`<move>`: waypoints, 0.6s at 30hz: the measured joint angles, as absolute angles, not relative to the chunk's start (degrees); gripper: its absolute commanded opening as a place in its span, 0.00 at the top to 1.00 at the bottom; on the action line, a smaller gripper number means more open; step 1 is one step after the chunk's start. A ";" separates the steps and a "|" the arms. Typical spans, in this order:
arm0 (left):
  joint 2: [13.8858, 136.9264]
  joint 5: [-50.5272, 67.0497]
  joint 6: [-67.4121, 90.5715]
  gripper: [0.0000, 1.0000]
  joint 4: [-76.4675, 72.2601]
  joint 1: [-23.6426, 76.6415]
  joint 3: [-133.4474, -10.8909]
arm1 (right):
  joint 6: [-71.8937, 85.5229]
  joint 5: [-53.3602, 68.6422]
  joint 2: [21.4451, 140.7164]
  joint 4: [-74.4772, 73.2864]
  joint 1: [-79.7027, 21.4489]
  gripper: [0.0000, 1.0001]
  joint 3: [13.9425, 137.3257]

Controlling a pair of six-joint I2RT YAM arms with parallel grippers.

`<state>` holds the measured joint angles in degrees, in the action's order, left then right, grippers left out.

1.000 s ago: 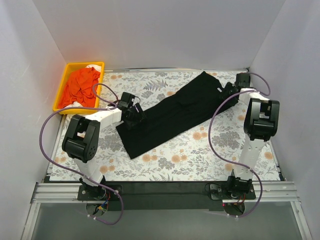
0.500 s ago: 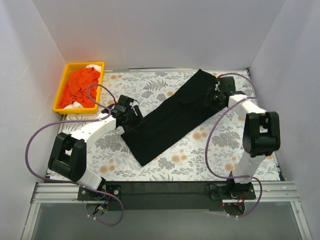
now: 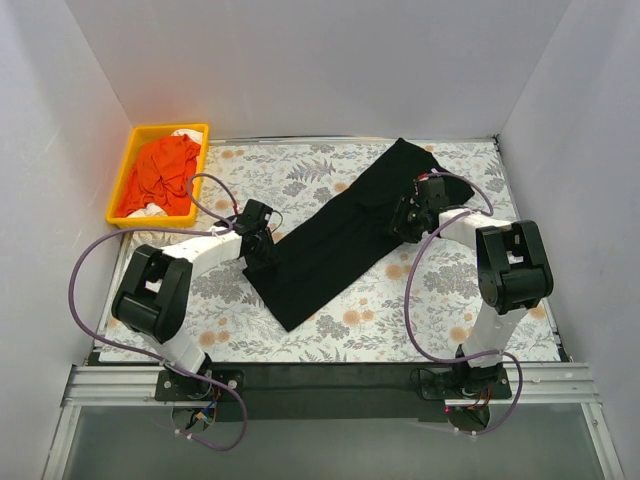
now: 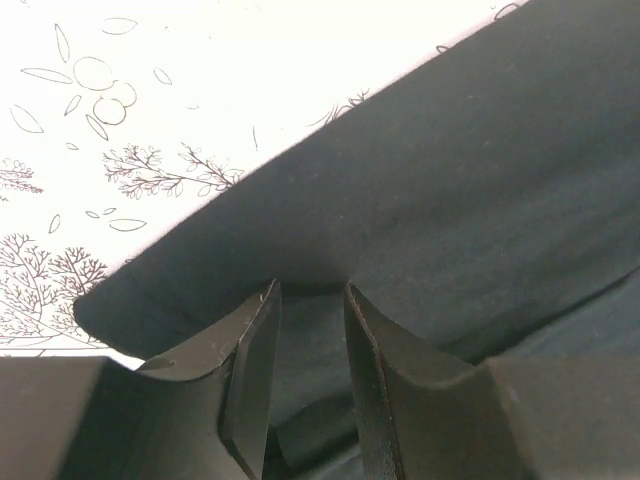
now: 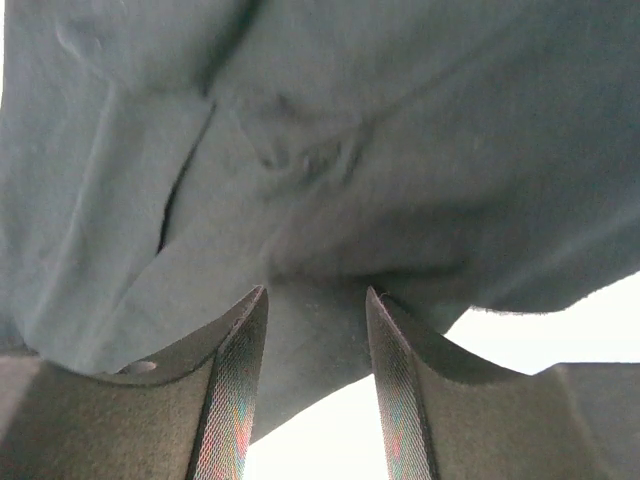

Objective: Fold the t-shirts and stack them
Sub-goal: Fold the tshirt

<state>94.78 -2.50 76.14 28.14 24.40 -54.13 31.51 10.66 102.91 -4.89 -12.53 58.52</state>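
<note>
A large black t-shirt, folded into a long strip, lies diagonally across the flowered table. My left gripper is at the strip's lower left edge. In the left wrist view the gripper is part open on the black t-shirt. My right gripper is at the strip's upper right edge. In the right wrist view the gripper is part open over the t-shirt, with white table showing beneath. An orange t-shirt lies crumpled in the yellow tray.
The yellow tray stands at the back left corner with some white cloth under the orange one. White walls close in the table on the left, back and right. Purple cables loop beside both arms.
My right gripper has moved left and nearer, sliding over the shirt, whose right end stays behind. My left gripper has shifted slightly nearer; the strip's lower end has slid right.
</note>
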 measured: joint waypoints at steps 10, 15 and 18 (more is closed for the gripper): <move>93.76 10.92 82.87 0.65 22.81 26.06 -50.17 | 23.00 8.91 108.42 -8.36 -2.33 0.56 67.18; 94.41 16.27 85.12 0.63 21.47 30.52 -49.41 | 18.55 6.94 109.23 -12.99 -0.45 0.57 70.24; 94.00 18.76 86.67 0.60 20.12 31.99 -47.97 | 17.43 5.98 107.07 -14.24 -1.30 0.56 68.31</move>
<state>94.00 18.76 86.67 20.12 31.99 -47.97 17.43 5.98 107.07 -14.24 -1.30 68.31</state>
